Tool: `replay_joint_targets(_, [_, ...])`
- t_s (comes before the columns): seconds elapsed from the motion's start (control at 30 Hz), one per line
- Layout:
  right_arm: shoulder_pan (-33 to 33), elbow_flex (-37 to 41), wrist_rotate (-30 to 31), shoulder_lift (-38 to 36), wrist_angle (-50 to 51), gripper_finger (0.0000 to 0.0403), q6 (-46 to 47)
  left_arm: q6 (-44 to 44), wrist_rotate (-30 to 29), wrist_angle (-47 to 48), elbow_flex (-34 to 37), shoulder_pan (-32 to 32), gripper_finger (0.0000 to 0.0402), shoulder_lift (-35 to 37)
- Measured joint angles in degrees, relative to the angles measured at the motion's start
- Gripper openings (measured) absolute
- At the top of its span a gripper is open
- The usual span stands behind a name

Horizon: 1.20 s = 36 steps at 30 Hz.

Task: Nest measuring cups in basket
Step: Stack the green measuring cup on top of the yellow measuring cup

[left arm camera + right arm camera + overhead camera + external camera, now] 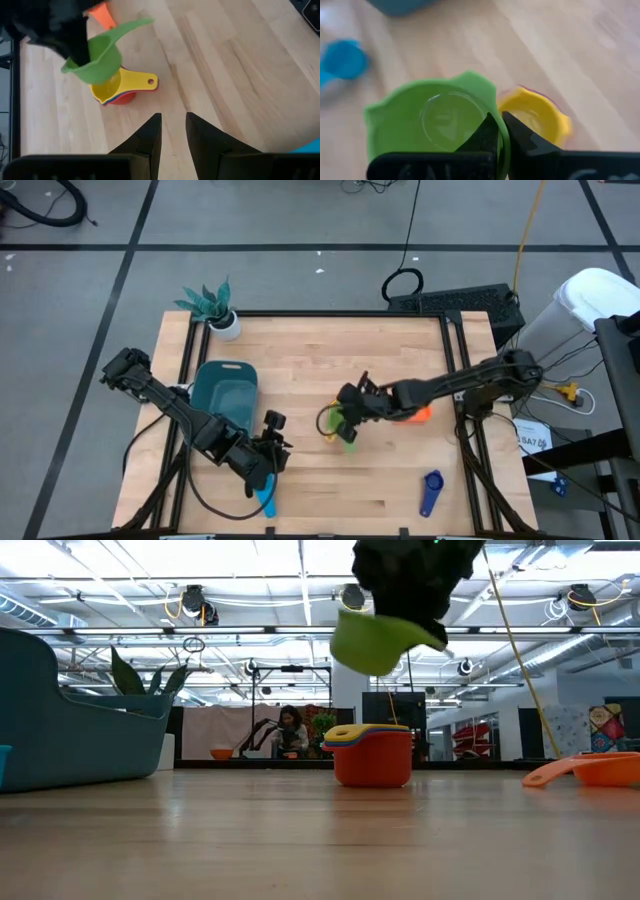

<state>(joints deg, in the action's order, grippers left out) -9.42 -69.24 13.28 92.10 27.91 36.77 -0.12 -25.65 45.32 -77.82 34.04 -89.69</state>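
Observation:
My right gripper is shut on a green measuring cup, which hangs over a nested stack with a yellow cup on top and a red one at the bottom, near the table's middle. My left gripper stands open with nothing between its fingers near the front left. A light blue cup lies just beside it on the table. The dark teal basket stands at the left. An orange cup and a dark blue cup lie on the table to the right. My right gripper pinches the green cup's wall at the rim, one finger inside the bowl and one outside. The fingers come slanting down from the table's right side. The cup is lifted clear above the stack and tilted, its handle on the side away from the fingers.
A small white pot with a teal plant stands at the table's far left corner. Bare wood lies between the basket and the stack. A person sits far off in the room behind the table.

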Motion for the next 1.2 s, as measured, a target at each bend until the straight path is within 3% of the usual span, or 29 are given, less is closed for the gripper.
replay_joint_targets(0.4, [5.67, 0.03, -2.87, 0.5, 2.34, 0.0, -0.07, 0.31, 0.0, 0.29, 0.0, 0.0, 0.0093, 0.0])
replay_joint_targets(0.9, [6.78, 0.25, -6.08, 5.81, 1.57, 0.0, 0.64, -0.02, 0.0, 0.62, 0.0, 0.05, 0.0093, 0.0])
replay_joint_targets(1.2, [6.81, 0.25, -7.46, 5.81, 0.97, 0.0037, 0.5, -0.42, 0.01, 0.94, 0.0, 0.04, 0.0093, 0.0])
